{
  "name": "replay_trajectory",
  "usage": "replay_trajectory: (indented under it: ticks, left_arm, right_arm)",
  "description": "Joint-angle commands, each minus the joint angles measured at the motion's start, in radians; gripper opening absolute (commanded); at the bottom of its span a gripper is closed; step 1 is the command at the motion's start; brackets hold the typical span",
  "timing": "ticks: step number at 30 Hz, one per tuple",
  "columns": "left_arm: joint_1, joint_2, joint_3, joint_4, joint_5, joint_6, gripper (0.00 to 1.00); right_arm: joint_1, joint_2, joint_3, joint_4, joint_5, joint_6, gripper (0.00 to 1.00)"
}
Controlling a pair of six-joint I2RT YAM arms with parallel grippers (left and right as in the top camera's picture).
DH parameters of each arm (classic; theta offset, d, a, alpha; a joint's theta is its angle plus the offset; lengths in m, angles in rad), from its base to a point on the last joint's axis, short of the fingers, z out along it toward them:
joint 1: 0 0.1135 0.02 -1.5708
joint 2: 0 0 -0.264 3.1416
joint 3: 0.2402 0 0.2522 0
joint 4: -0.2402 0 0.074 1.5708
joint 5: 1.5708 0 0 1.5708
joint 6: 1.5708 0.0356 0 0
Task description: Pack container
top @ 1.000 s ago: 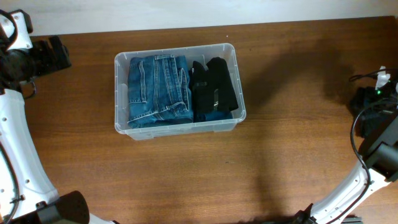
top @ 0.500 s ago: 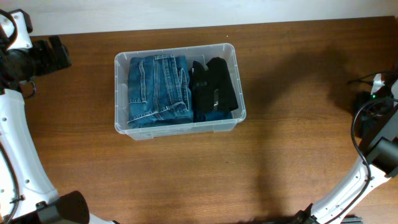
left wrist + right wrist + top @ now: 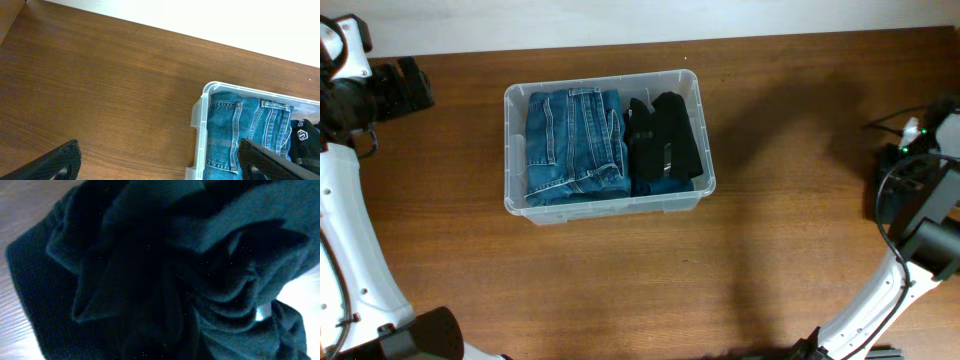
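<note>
Container point(image 3: 605, 207) holds one folded jeans point(image 3: 575, 145), one black garment point(image 3: 665, 140).

clear container point(image 3: 610, 206), blue jeans point(image 3: 570, 145), black garment point(image 3: 665, 135), dark cloth point(image 3: 150, 270), brown table point(image 3: 770, 250).

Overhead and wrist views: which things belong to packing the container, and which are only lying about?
For the job: container; folded jeans and black clothing inside it; dark garment filling the right wrist view.
Lying about: nothing.
</note>
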Motion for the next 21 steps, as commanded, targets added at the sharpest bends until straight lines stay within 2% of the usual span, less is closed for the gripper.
replay_trajectory:
  ticks: [1, 7, 12, 17, 21]
  left_arm:
    - [0.005, 0.007, 0.017, 0.006, 0.007, -0.010, 0.99]
    - [0.005, 0.007, 0.017, 0.006, 0.007, -0.010, 0.99]
    - [0.005, 0.007, 0.017, 0.004, 0.007, -0.010, 0.99]
    - [0.005, 0.007, 0.017, -0.002, 0.007, -0.010, 0.99]
    - [0.005, 0.007, 0.017, -0.002, 0.008, -0.010, 0.99]
  right_arm:
    - [0.060, -0.024, 0.057, -0.069, -0.184, 0.026, 0.04]
    - [0.155, -0.104, 0.222, -0.235, -0.340, 0.026, 0.04]
    - [0.287, -0.168, 0.382, -0.333, -0.382, 0.026, 0.04]
    - [0.476, -0.212, 0.538, -0.378, -0.382, 0.063, 0.04]
    - [0.649, -0.220, 0.588, -0.364, -0.359, 0.119, 0.04]
